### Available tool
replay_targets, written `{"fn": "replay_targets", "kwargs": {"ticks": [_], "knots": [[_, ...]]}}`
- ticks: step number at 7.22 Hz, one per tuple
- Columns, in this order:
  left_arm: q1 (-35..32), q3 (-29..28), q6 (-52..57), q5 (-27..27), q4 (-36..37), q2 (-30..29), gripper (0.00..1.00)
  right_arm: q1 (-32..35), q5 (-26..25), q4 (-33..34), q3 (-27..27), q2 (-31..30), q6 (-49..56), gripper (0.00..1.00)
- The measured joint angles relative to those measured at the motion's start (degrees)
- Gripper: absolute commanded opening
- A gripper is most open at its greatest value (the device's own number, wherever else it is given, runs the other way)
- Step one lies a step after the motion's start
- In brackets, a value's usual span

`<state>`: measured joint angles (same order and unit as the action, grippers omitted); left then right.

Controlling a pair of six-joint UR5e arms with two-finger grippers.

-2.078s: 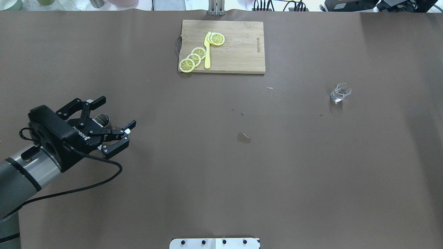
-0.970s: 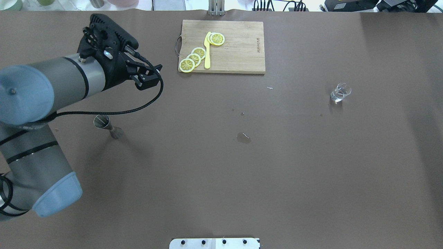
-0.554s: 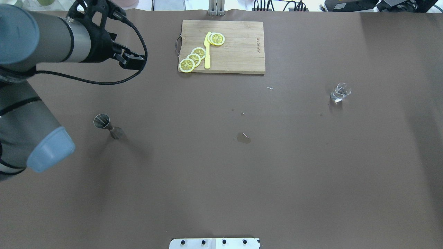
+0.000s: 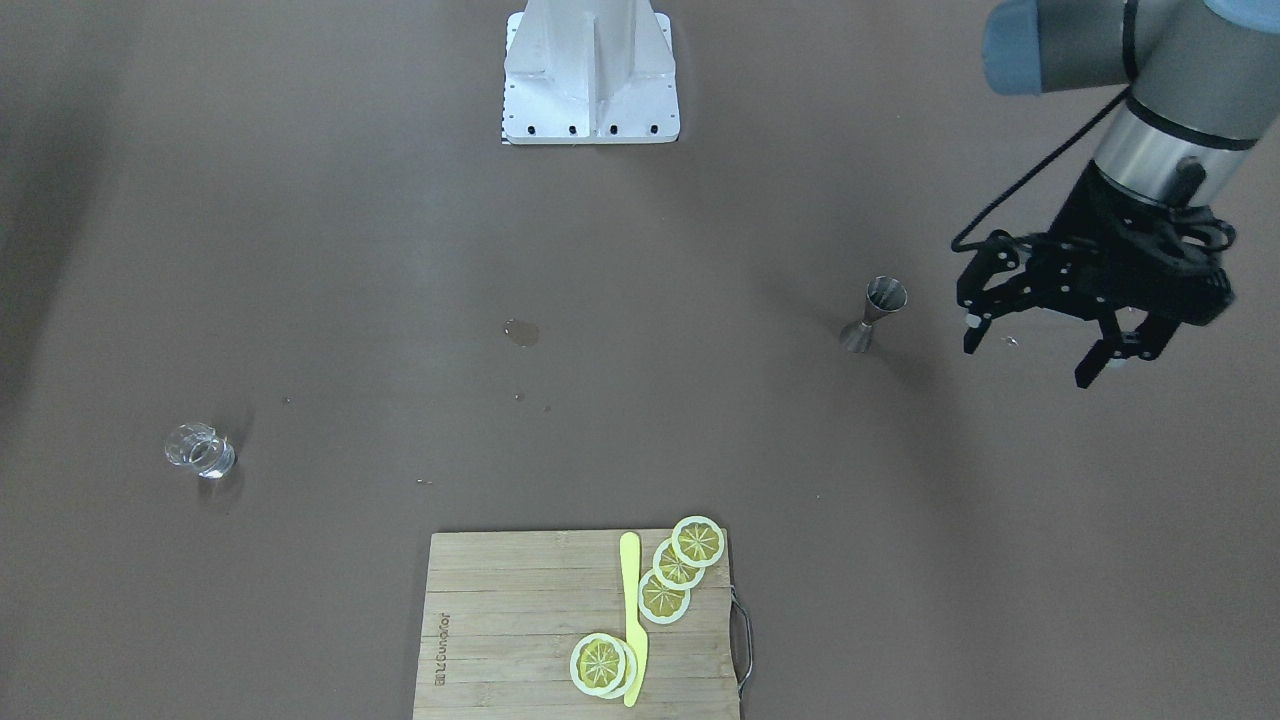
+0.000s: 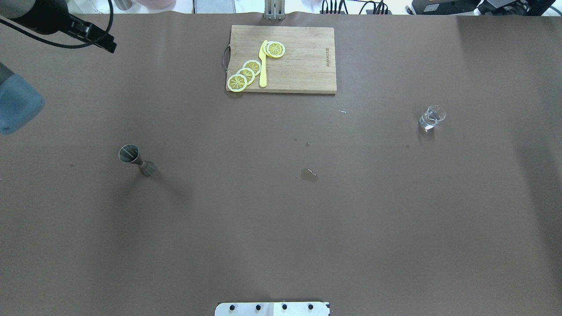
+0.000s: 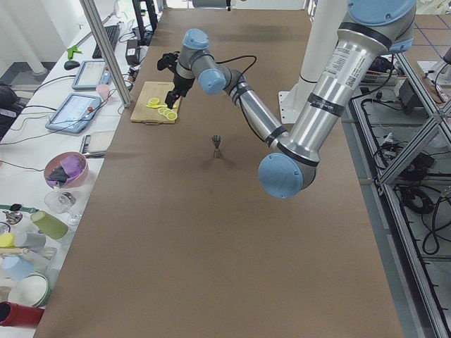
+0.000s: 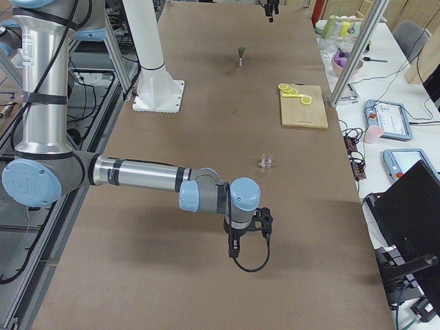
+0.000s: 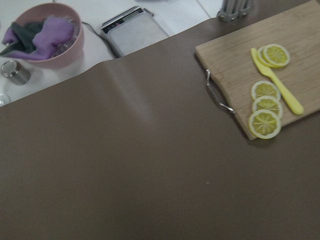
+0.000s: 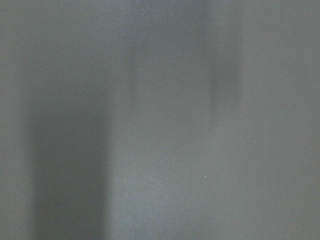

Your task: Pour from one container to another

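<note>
In the front-facing view our left gripper [image 4: 1028, 360] hangs at the right edge, jaws spread and empty, near the jigger [image 4: 876, 314] but clear of it. The jigger is brushed metal with a narrow waist and stands mouth-up on one cone, which we judge keeps any contents in. The thick-rimmed clear glass cup [image 4: 200, 450] sits far off at the lower left, so pouring would need a carry.

From overhead, the jigger is at centre left and the cup at centre right, with a small wet patch [image 5: 309, 175] between them.

In the right-side view our right gripper [image 7: 247, 230] hangs low at centre, and it is open.

Our left wrist view shows the grainy wooden board [image 8: 235, 60] with glossy lemon slices [image 8: 265, 123].
</note>
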<state>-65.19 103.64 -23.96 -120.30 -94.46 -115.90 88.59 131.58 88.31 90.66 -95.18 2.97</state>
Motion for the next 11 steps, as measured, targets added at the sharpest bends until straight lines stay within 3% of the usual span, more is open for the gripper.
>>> {"fn": "replay_targets", "kwargs": {"ticks": [2,5,11], "knots": [[-6.8,-4.5,10.4,-3.4,0.5,4.0,0.99,0.0,0.4,0.1,-0.1,0.1,0.0,1.0],[-13.0,-5.6,17.0,-15.4,-0.3,15.7,0.99,-0.1,1.9,0.0,-0.3,0.2,-0.1,1.0],[-24.5,-3.5,30.5,-16.8,-0.1,36.4,0.99,-0.4,2.7,0.1,-0.9,0.3,-0.1,1.0]]}}
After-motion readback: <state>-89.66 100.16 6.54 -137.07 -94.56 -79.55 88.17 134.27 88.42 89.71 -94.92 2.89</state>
